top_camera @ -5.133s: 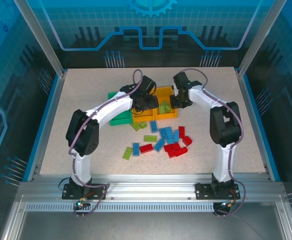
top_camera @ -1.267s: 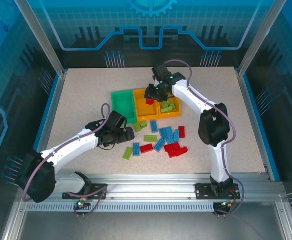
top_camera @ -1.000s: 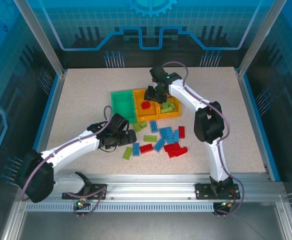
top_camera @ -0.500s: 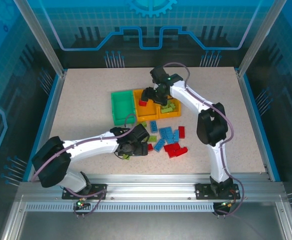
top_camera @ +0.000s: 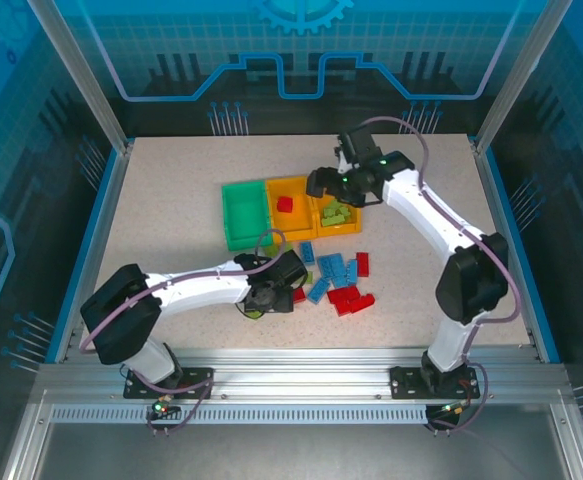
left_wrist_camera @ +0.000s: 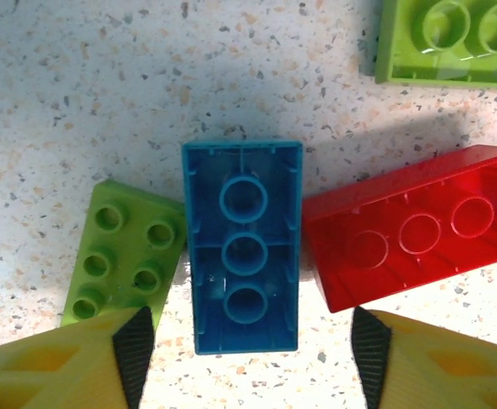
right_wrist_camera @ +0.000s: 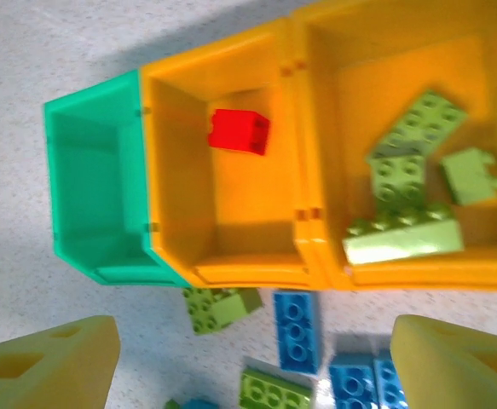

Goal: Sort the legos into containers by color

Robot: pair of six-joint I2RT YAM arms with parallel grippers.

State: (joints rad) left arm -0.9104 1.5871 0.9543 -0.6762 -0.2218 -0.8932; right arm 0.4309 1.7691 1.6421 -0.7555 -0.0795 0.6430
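In the left wrist view a blue lego (left_wrist_camera: 244, 247) lies hollow side up on the table between my left gripper's (left_wrist_camera: 252, 358) black pads (left_wrist_camera: 134, 351). The jaws stand open, with a gap on each side of it. A lime lego (left_wrist_camera: 124, 260) and a red lego (left_wrist_camera: 414, 226) lie against its sides. From above, the left gripper (top_camera: 269, 298) is at the pile's left edge. My right gripper (top_camera: 323, 185) hangs open and empty over the containers. The middle orange bin (right_wrist_camera: 248, 273) holds one red lego (right_wrist_camera: 239, 132). Several lime legos (right_wrist_camera: 410, 170) lie in the right orange bin (right_wrist_camera: 418, 274). The green bin (right_wrist_camera: 95, 204) is empty.
More loose legos lie just in front of the bins: blue ones (top_camera: 333, 268), red ones (top_camera: 349, 298) and a lime one (right_wrist_camera: 218, 307). Another lime lego (left_wrist_camera: 448, 43) lies beyond the left gripper. A raised frame borders the table (top_camera: 161, 200).
The left gripper moved to the pile and came down over the blue lego. The right gripper opened, left the red lego in the middle orange bin and drew back to the right.
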